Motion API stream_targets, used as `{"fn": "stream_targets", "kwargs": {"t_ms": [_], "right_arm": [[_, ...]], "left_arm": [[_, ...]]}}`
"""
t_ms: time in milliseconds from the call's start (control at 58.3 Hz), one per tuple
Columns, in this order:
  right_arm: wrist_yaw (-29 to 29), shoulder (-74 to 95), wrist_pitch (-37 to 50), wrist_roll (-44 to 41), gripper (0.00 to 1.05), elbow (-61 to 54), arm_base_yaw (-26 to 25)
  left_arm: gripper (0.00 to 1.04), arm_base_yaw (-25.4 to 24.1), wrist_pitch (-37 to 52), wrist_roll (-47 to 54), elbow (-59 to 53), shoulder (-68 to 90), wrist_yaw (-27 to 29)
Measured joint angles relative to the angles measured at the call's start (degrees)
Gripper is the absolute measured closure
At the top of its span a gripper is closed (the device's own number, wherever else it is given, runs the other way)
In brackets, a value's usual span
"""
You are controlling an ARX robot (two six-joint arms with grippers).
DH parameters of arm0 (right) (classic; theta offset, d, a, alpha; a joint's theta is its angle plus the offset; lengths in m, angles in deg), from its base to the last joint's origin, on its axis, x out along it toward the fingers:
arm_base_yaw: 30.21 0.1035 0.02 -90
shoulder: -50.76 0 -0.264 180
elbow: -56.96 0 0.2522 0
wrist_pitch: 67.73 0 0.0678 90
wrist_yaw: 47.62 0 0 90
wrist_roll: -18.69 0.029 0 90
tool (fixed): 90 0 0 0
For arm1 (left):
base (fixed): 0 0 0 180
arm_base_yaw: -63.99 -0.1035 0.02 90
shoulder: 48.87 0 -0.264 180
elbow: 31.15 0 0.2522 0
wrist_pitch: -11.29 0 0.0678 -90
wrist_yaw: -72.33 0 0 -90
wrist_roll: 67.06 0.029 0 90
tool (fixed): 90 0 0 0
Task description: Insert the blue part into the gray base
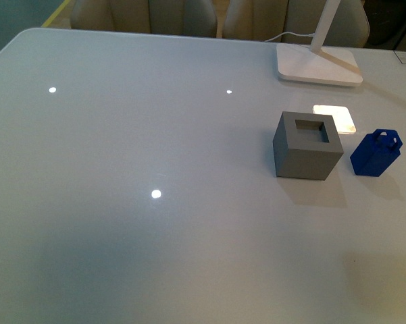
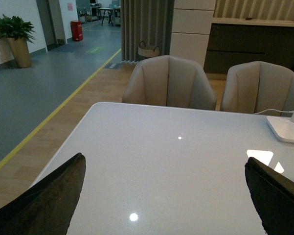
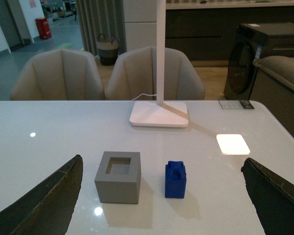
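Note:
The gray base (image 1: 307,146) is a matte gray cube with a square hole in its top; it stands on the white table at the right. The blue part (image 1: 376,153) stands upright just right of it, handle up, apart from it. Neither arm shows in the front view. In the right wrist view the gray base (image 3: 118,176) and blue part (image 3: 175,179) sit side by side ahead of my open, empty right gripper (image 3: 161,205). My left gripper (image 2: 166,200) is open and empty over bare table; neither object shows in its view.
A white lamp foot (image 1: 318,65) with its stem stands at the back right, its cable trailing off. A bright light patch (image 1: 335,118) lies behind the base. Beige chairs (image 2: 169,82) stand past the far table edge.

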Motion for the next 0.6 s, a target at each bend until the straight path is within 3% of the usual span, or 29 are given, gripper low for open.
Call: {"fn": "stream_targets", "kwargs": {"t_ms": [600], "right_arm": [[0.0, 0.0, 0.0, 0.0, 0.09, 0.0, 0.0]], "left_arm": [[0.07, 0.0, 0.0, 0.0, 0.0, 0.0, 0.0]]}}
